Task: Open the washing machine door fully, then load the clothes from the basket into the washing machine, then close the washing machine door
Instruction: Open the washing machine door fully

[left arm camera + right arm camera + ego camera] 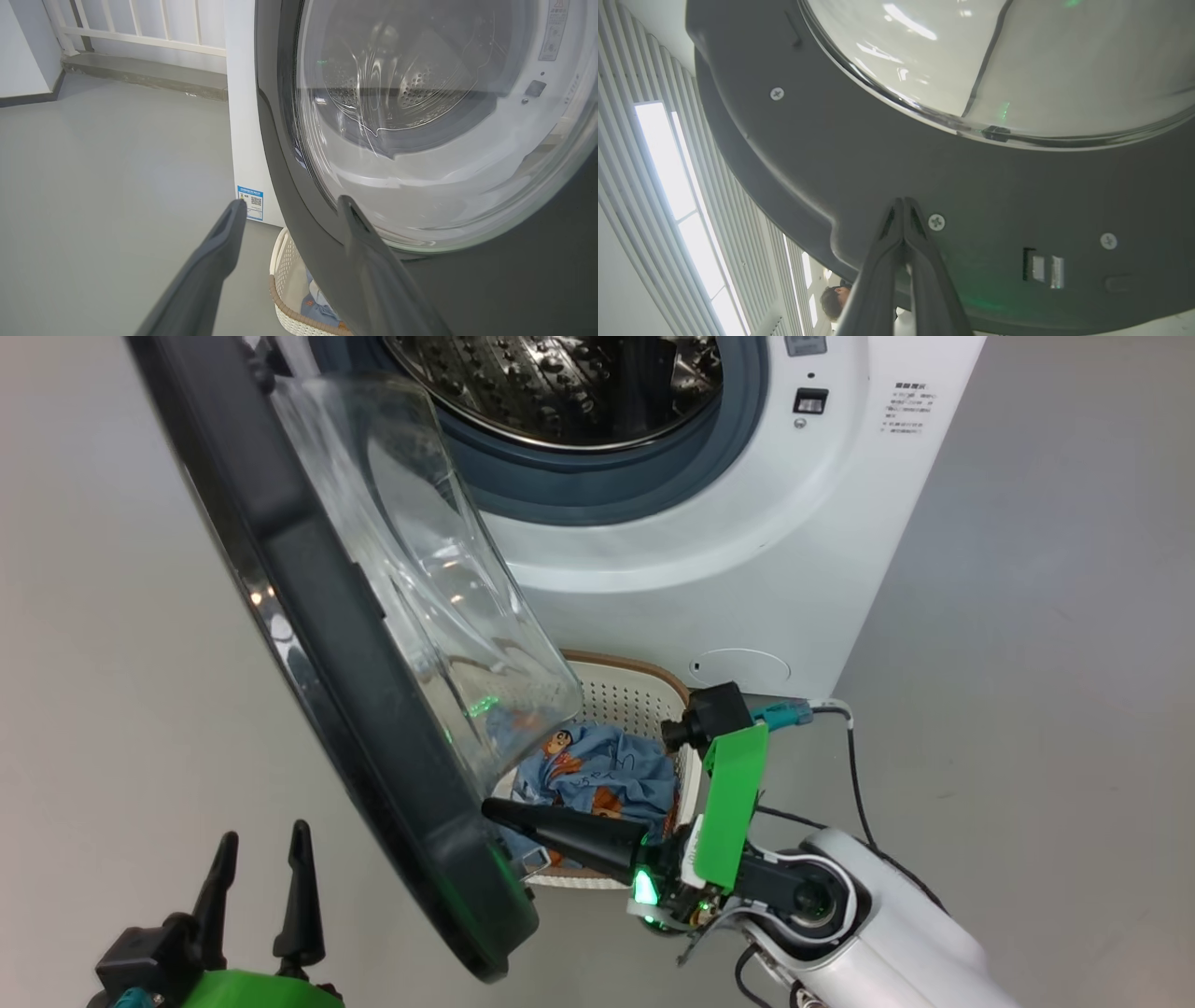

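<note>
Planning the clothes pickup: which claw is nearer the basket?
Right. The right claw, shut, hangs above the basket's near edge, tip close to the washing machine door's inner side. The left claw, open, sits beyond the door's outer face, farther off.

The door [317,616] is rimmed in glossy black; the machine [747,569] is painted white; the clothes [607,770] are printed orange-brown on light blue; the cream basket [625,695] is trimmed brown.

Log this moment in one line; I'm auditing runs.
washing machine door: open; right gripper: shut, tips at door's inner face; left gripper: open; clothes: in basket
</note>
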{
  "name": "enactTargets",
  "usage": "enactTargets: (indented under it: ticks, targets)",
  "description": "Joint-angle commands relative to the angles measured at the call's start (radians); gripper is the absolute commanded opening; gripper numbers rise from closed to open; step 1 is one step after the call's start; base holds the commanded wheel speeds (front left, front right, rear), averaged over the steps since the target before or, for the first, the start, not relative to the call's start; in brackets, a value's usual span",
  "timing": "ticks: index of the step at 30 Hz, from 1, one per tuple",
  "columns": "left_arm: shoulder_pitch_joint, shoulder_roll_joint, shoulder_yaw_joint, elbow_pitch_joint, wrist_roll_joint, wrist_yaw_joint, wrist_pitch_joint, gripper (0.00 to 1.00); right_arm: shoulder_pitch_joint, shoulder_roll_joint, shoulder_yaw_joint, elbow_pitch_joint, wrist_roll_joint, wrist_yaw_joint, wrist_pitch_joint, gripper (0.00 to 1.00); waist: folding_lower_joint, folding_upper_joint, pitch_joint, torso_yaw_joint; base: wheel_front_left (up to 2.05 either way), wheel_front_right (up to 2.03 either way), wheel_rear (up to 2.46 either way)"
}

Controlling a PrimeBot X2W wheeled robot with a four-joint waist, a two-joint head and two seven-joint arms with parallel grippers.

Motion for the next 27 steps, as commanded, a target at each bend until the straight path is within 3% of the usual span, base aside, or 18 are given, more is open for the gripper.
enactTargets:
  ticks: [1, 17, 25, 26, 27]
  targets:
    - [-0.006, 0.02, 0.028, -0.017, -0.004, 0.008, -0.008, 1.0, 0.008, 0.034, 0.036, -0.016, 0.018, -0.001, -0.028, 0.0, -0.0001, 0.0, -0.008, 0.007, 0.0, 0.0, 0.0]
    - [0.013, 0.02, 0.029, -0.015, -0.001, 0.015, -0.008, 1.0, 0.024, 0.034, 0.146, 0.029, 0.086, -0.001, -0.218, 0.0, -0.0001, 0.0, -0.049, 0.01, 0.0, 0.0, 0.0]
    - [0.032, 0.02, 0.045, -0.017, 0.003, 0.019, -0.008, 1.0, 0.039, 0.034, 0.108, 0.023, 0.001, -0.001, -0.281, 0.0, -0.0001, 0.0, -0.074, -0.014, 0.0, 0.0, 0.0]
    - [0.034, 0.02, 0.049, -0.018, 0.004, 0.02, -0.008, 1.0, 0.041, 0.034, 0.097, 0.017, -0.028, -0.001, -0.292, 0.13, -0.0001, 0.0, -0.078, -0.019, 0.0, 0.0, 0.0]
    - [0.036, 0.02, 0.053, -0.02, 0.003, 0.022, -0.008, 1.0, 0.044, 0.034, 0.084, 0.011, -0.06, -0.001, -0.307, 0.44, -0.0001, 0.0, -0.079, -0.025, 0.0, 0.0, 0.0]
